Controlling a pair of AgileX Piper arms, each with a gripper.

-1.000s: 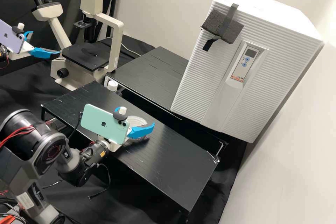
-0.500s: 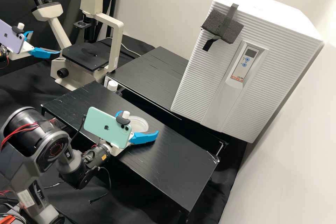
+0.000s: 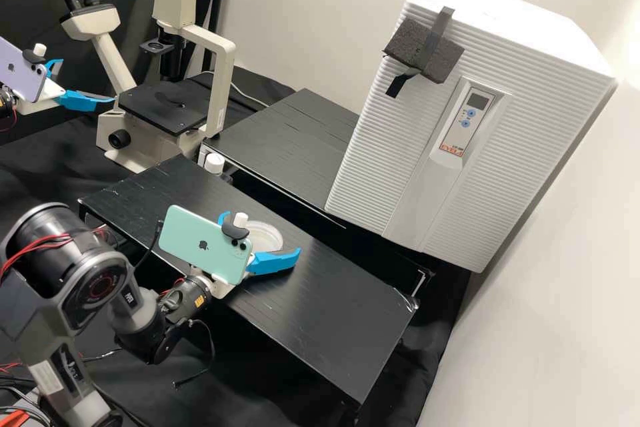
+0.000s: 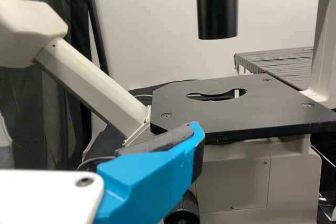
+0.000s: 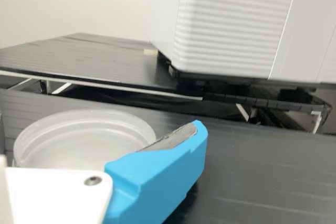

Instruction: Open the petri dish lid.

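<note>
1. White ribbed cabinet (image 3: 400, 147): on the rear tabletop, beyond the petri dish (image 3: 269, 237) and off to its right in the high view, well apart from it
2. Front tabletop (image 3: 313, 320): black, directly under the petri dish, reaching out to both sides of it
3. Rear tabletop (image 3: 287, 140): also black, beyond the petri dish, with a gap between the two tops
4. Microscope (image 3: 221, 80): cream with a black stage, beyond the petri dish and to its left in the high view; the left wrist view has that stage close by
5. Right tool (image 3: 261, 233): at the petri dish, its two blue fingers spread, one on either side of it; in the right wrist view a finger overlaps the rim, and I cannot tell whether it touches
6. Left tool (image 3: 88, 81): well apart from the petri dish, near the microscope, its blue fingers spread with nothing between them
7. Green phone (image 3: 200, 247): mounted on the right arm, just beside the petri dish
8. Purple phone (image 3: 20, 73): on the left arm, well apart from the petri dish
9. Dark foam block (image 3: 407, 47): strapped to the cabinet, beyond the petri dish
10. Petri dish: clear, round, lying flat; I cannot tell how its lid sits
11. White cap (image 3: 215, 162): beyond the petri dish, to its left in the high view, by the front tabletop's far edge
</note>
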